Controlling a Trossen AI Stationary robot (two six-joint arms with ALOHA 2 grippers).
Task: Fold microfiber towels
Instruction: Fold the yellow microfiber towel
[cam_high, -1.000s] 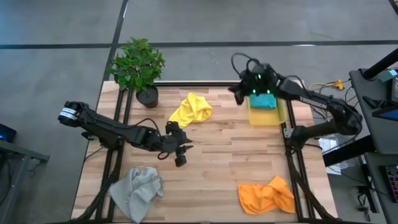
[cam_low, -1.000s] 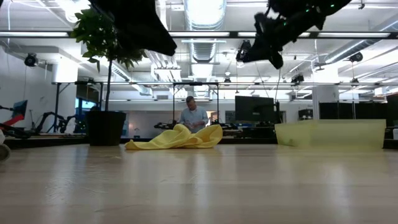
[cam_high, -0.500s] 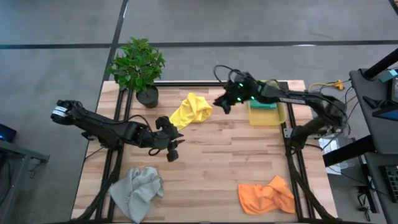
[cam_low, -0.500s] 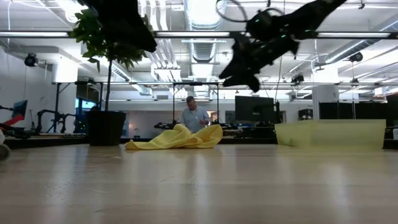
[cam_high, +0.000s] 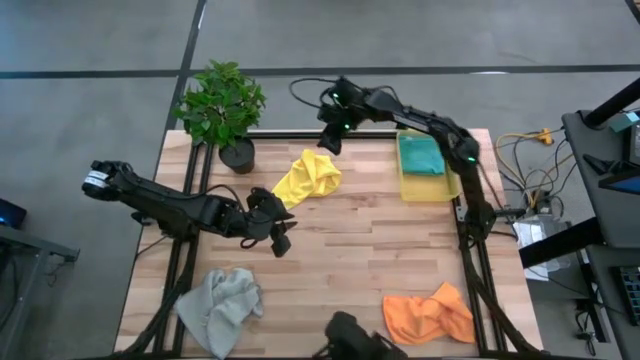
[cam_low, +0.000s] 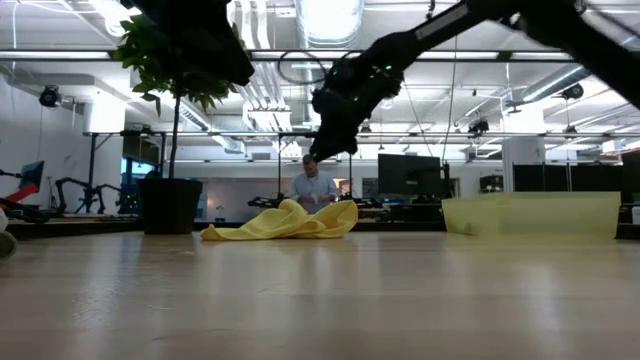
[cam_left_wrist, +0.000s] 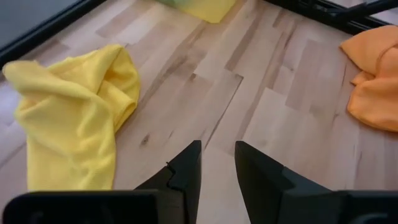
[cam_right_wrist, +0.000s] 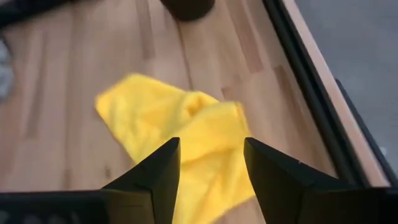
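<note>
A crumpled yellow towel (cam_high: 307, 176) lies on the table at the far middle. The teal towel (cam_high: 422, 155) lies folded inside the yellow bin (cam_high: 432, 190) at the far right. An orange towel (cam_high: 428, 315) sits bunched at the near right and a grey towel (cam_high: 220, 305) at the near left. My right gripper (cam_right_wrist: 211, 162) hangs open in the air over the far edge of the yellow towel (cam_right_wrist: 180, 130), touching nothing. My left gripper (cam_left_wrist: 217, 158) hovers open over bare wood at mid-table, near side of the yellow towel (cam_left_wrist: 68, 118).
A potted plant (cam_high: 222, 105) stands at the far left corner, close to the yellow towel. A dark object (cam_high: 350, 345) sits at the near edge beside the orange towel. Bare wood lies between the towels at mid-table. A person (cam_low: 312, 185) shows in the room beyond.
My right gripper has swung from above the yellow bin toward the table's left along the far edge and now hangs lower, over the yellow towel. The teal towel stays in the bin. My left gripper has shifted slightly toward the table's left.
</note>
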